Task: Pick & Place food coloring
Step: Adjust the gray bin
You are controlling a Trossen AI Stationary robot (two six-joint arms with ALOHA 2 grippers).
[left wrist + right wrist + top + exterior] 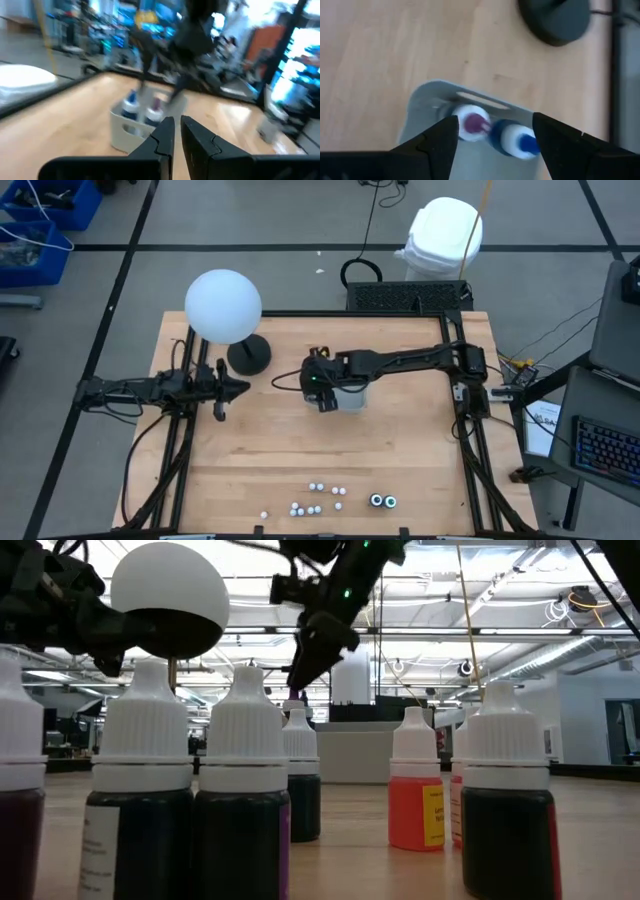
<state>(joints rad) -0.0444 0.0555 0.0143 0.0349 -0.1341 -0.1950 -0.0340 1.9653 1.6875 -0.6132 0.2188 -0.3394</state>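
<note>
Wooden tabletop (400,440) carries everything. Over its middle, the right gripper (492,134) hangs wide open above the grey rectangular tray (422,107), which holds two white-capped food coloring bottles (472,122). Left gripper (176,131), nearly closed and empty, waits at the left edge. Most small bottles (318,500) and two dark round bottles (383,501) remain along the near edge, so the job looks barely started.

Count taken. On the bench (400,440): eleven small white-capped bottles (318,498) loose near the front edge, by the high view, though they are tiny there and the figure may be off by one. Two dark round bottles (383,501) stand beside them. One grey tray (422,112) holds two bottles (492,131). One white globe lamp (223,306). Two arms, one claw each.
</note>
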